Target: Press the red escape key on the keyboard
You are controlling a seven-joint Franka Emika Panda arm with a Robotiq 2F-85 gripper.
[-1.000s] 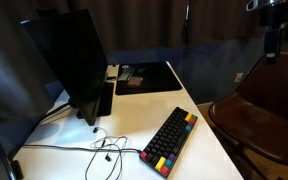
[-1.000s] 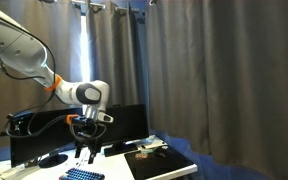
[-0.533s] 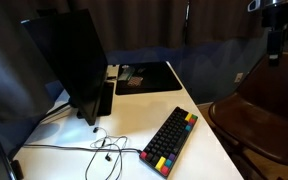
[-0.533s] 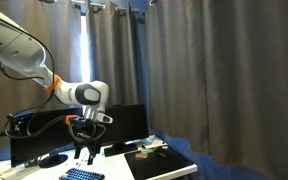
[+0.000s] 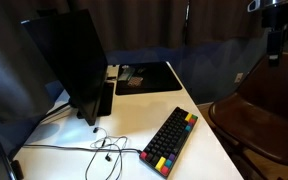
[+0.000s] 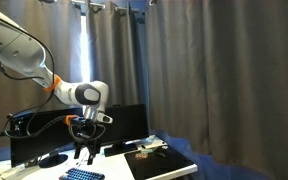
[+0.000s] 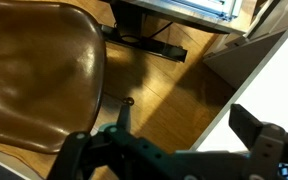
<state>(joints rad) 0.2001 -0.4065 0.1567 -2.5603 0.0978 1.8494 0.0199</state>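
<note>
The black keyboard [image 5: 171,140] lies on the white desk [image 5: 134,115], with bright caps along its right edge and at both ends. A red cap [image 5: 190,115] shows at its far end and another [image 5: 148,157] at its near corner. I cannot tell which one is the red escape key at this size. In an exterior view the keyboard's end [image 6: 81,174] shows low down. My gripper [image 5: 273,48] hangs high to the right of the desk, well away from the keyboard. It also shows in an exterior view [image 6: 84,152]. In the wrist view the gripper [image 7: 164,135] is open and empty over the wooden floor.
A brown leather chair [image 5: 259,120] stands beside the desk, under the gripper, and shows in the wrist view [image 7: 39,70]. A dark monitor [image 5: 69,60], a black mat [image 5: 144,77] and loose cables [image 5: 102,150] are on the desk. The desk edge [image 7: 274,80] lies at the right.
</note>
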